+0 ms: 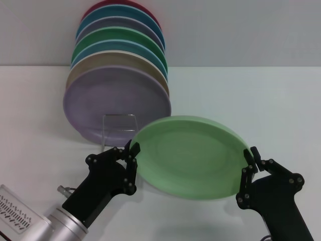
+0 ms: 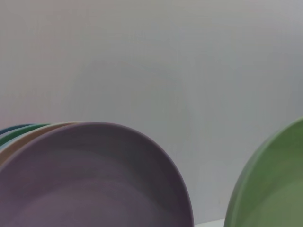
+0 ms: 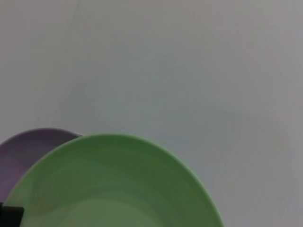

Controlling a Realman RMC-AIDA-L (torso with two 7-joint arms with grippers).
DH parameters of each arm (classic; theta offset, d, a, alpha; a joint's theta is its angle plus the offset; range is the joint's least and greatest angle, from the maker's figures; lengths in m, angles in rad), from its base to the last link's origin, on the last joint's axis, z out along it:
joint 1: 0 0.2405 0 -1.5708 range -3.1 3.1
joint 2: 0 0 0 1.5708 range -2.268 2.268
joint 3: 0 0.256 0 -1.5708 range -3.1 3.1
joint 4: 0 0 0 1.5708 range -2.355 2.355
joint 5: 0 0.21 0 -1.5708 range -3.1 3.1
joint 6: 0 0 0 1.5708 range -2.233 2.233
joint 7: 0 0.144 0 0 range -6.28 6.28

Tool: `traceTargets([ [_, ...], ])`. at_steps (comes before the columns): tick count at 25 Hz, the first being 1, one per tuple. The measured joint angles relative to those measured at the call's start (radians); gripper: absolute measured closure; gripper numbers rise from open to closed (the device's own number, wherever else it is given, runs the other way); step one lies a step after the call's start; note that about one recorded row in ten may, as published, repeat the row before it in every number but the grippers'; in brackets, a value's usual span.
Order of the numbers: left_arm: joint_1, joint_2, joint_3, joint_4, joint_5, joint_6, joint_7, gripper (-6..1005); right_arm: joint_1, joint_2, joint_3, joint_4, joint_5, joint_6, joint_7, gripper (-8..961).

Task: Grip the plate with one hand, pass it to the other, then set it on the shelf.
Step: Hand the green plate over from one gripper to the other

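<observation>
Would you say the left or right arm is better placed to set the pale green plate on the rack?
Left, probably: the left gripper holds the pale green round plate on the clear rack's side; the right gripper is farther.

The lilac plate (image 1: 117, 105) hides most of the shelf (image 1: 119, 128) and the plates stacked behind it.

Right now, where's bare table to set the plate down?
Free: white table right of the plate stack, behind the light green plate. Crowded: the clear rack in front of the lilac plate, left pincer and right pincer at the rim.
</observation>
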Motion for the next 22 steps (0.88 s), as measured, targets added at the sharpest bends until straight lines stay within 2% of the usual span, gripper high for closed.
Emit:
traceTargets([
  [4,-0.002,0.000,0.000,0.003,0.000,0.000,0.001,911,0.003,0.000,0.000,0.000,0.000,0.001,0.000,935],
  [9,-0.004,-0.001,0.000,0.009,0.000,-0.002,0.003,964,0.005,0.000,0.000,0.002,0.000,0.002,0.000,922],
  [22,0.015,0.002,-0.011,0.002,-0.002,0.014,0.067,955,0.013,-0.001,-0.004,0.003,-0.009,0.002,0.001,844],
])
